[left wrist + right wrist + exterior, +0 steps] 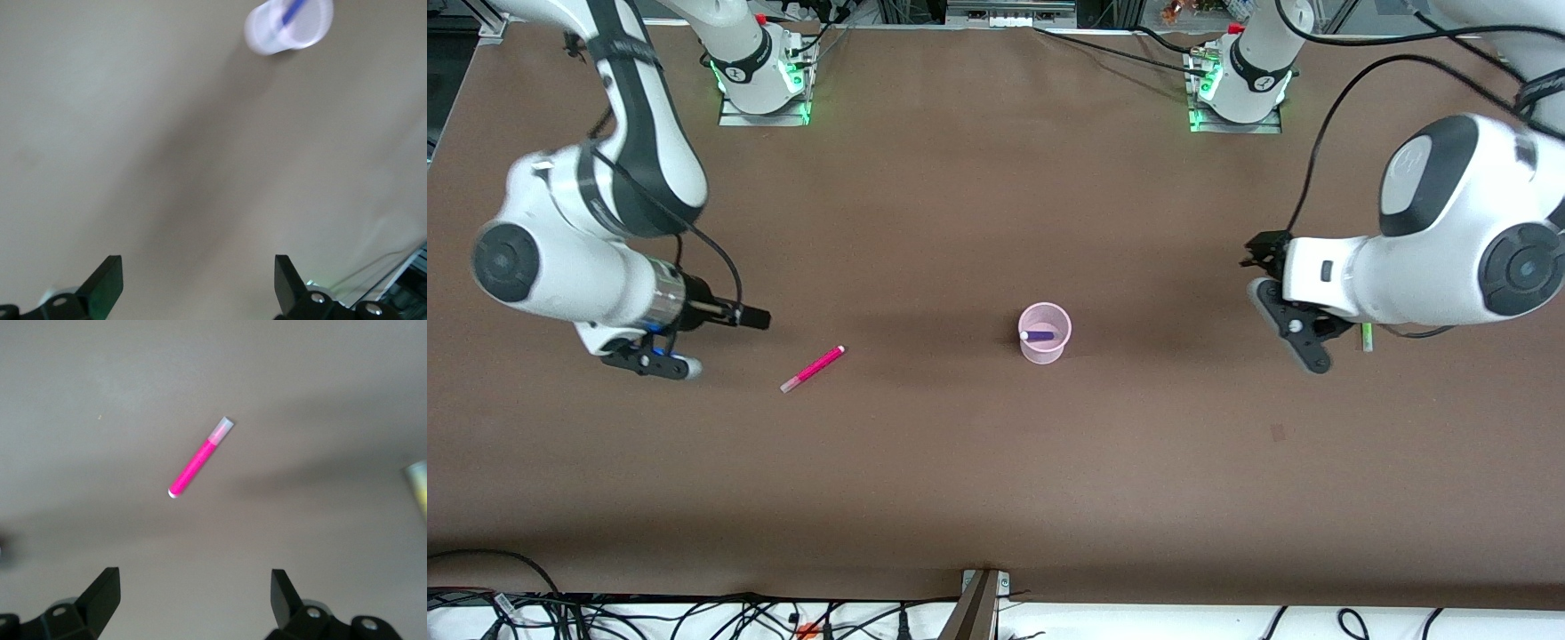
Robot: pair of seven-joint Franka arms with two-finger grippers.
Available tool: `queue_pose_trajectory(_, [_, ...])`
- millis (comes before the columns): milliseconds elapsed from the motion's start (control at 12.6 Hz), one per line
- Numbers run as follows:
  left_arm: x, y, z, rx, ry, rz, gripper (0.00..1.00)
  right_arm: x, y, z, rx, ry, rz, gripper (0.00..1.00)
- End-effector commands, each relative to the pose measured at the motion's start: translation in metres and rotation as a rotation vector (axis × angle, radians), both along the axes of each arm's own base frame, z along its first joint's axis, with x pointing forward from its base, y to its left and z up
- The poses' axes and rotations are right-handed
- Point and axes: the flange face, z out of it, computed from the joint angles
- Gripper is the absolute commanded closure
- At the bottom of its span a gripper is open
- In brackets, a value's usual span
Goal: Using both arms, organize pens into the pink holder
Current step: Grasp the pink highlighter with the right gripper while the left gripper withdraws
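The pink holder point(1043, 354) stands upright mid-table with a dark purple pen point(1039, 336) in it. The left wrist view also shows the holder point(267, 40) and the purple pen point(293, 10), far from my left gripper point(198, 280). A magenta-pink pen point(812, 369) lies flat toward the right arm's end of the table. My right gripper point(756, 318) hovers open and empty close beside it, and the right wrist view shows the pen point(200, 458) ahead of the gripper point(195, 593). A green pen point(1367, 336) peeks out from under the left arm. My left gripper point(1294, 329) is open and empty beside it.
The brown table point(996, 489) runs bare toward the front camera. Both arm bases point(760, 76) stand along the edge farthest from that camera. A bracket point(983, 591) and loose cables sit at the table's near edge.
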Motion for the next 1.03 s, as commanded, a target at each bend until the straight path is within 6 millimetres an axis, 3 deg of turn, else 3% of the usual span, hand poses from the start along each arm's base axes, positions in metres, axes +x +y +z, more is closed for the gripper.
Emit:
queue_pose_trajectory(0, [-0.008, 0.022, 0.040, 0.177, -0.071, 0.158, 0.00, 0.011, 0.025, -0.064, -0.025, 0.001, -0.146, 0.01])
queue_pose_trajectory(239, [-0.014, 0.044, 0.062, 0.226, -0.104, 0.199, 0.00, 0.014, 0.048, -0.129, -0.057, -0.030, -0.256, 0.02])
queue_pose_trajectory(477, [-0.016, 0.052, 0.072, 0.229, -0.110, 0.219, 0.00, 0.001, 0.062, -0.160, -0.076, -0.018, -0.323, 0.05])
queue_pose_trajectory(636, [-0.020, 0.076, 0.105, 0.244, -0.189, 0.340, 0.00, -0.009, 0.058, -0.178, -0.063, -0.002, -0.358, 0.07])
queue_pose_trajectory(716, [-0.027, 0.084, 0.103, 0.256, -0.203, 0.440, 0.00, -0.013, 0.056, -0.184, -0.068, 0.007, -0.360, 0.15])
queue_pose_trajectory(955, [-0.076, 0.078, 0.108, 0.200, -0.342, 0.697, 0.00, -0.020, 0.054, -0.189, -0.073, 0.025, -0.362, 0.42])
